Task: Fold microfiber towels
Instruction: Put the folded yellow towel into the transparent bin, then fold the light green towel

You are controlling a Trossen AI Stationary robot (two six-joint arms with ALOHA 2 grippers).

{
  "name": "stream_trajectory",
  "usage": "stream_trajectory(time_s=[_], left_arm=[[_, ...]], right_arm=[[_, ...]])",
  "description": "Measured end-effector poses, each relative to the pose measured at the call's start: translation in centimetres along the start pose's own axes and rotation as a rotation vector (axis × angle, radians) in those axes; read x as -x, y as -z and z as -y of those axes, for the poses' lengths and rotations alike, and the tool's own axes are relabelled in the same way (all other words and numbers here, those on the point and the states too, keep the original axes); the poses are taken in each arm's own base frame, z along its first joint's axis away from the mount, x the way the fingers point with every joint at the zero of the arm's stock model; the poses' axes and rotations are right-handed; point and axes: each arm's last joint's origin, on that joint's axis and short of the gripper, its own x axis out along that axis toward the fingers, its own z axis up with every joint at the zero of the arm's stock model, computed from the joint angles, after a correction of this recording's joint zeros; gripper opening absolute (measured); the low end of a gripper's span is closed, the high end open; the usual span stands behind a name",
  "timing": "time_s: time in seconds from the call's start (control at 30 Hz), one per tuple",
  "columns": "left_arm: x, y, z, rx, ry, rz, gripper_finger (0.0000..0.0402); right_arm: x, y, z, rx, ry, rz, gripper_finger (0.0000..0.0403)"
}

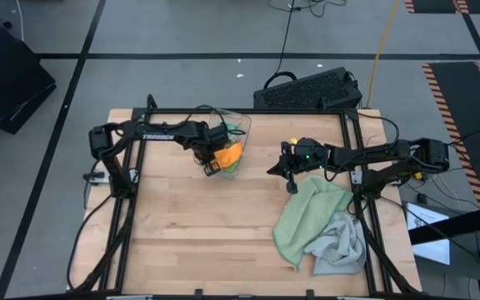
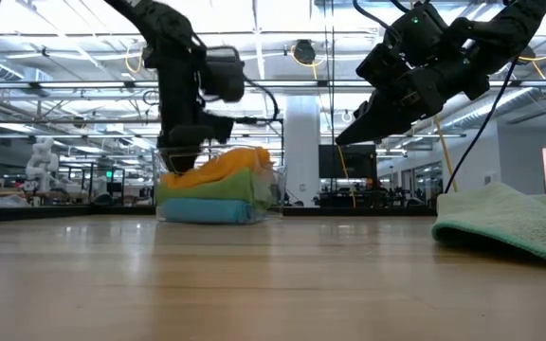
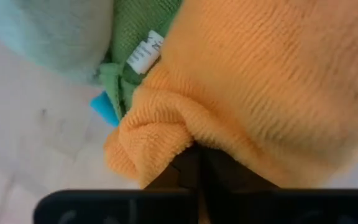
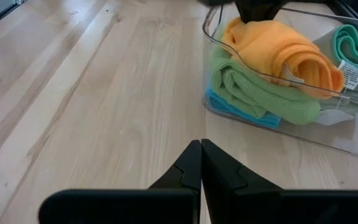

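Note:
A clear plastic bin (image 1: pixel 240 125) at the table's far middle holds an orange towel (image 4: pixel 278 46) on top of a bright green towel (image 4: pixel 253 93) and a blue towel (image 4: pixel 235 107). A pale teal cloth (image 4: pixel 353 43) lies behind them in the bin. My left gripper (image 1: pixel 211 165) reaches down into the bin and is shut on the orange towel (image 3: pixel 260 81). My right gripper (image 1: pixel 290 185) is shut and empty, raised above the table (image 2: pixel 341 140) to the right of the bin. A sage green towel (image 1: pixel 311 217) lies crumpled on the table at the right, partly over a light grey towel (image 1: pixel 340 242). My left gripper pinches a bunched fold of the orange towel (image 3: pixel 160 149) between its two fingers, at one end of the towel. The fingers come from above, pointing down into the bin. The rest of the towel rests on the bright green towel in the bin (image 2: pixel 226 163).
A black case (image 1: pixel 307 87) lies beyond the table's far edge. Bare wood lies across the table's middle and near left (image 1: pixel 190 233). The black frame rails (image 1: pixel 127 208) run along both sides of the table.

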Motion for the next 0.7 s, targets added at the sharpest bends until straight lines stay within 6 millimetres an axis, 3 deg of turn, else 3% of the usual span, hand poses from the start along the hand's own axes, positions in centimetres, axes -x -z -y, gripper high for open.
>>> stream_trajectory(time_s=[0.17,0.33,0.57,0.7], left_arm=[[4.4,0.4,-0.3,0.014,-0.041,0.101,0.0047],[7.5,1.5,-0.8,0.026,-0.092,0.188,0.0097],[10.1,2.3,-0.8,0.047,-0.127,0.304,0.0132],[10.7,1.5,1.1,-0.028,-0.080,0.427,0.0125]], right_arm=[[0.0,0.0,0.0,0.000,0.000,0.000,0.0000],[0.0,0.1,0.0,-0.002,-0.002,-0.007,0.0000],[0.0,0.2,0.0,-0.019,-0.004,-0.021,0.0000],[0.2,0.5,-0.1,-0.069,-0.009,-0.055,0.0000]])
